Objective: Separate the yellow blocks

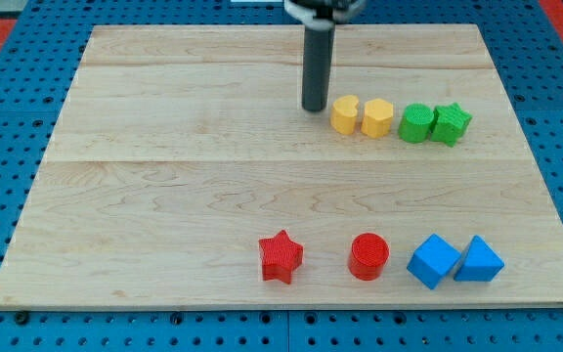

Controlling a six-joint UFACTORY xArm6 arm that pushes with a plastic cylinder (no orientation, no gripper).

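Observation:
Two yellow blocks sit side by side with a narrow gap between them at the view's upper right of the wooden board (164, 147): a yellow heart-like block (345, 113) on the left and a yellow hexagon block (377, 117) on the right. My tip (314, 107) stands on the board just left of the yellow heart block, a small gap apart from it.
A green round block (416, 123) and a green star (451, 123) sit touching, right of the yellow pair. Along the view's bottom lie a red star (281, 256), a red cylinder (368, 256), and two blue blocks (433, 260) (479, 260) touching each other.

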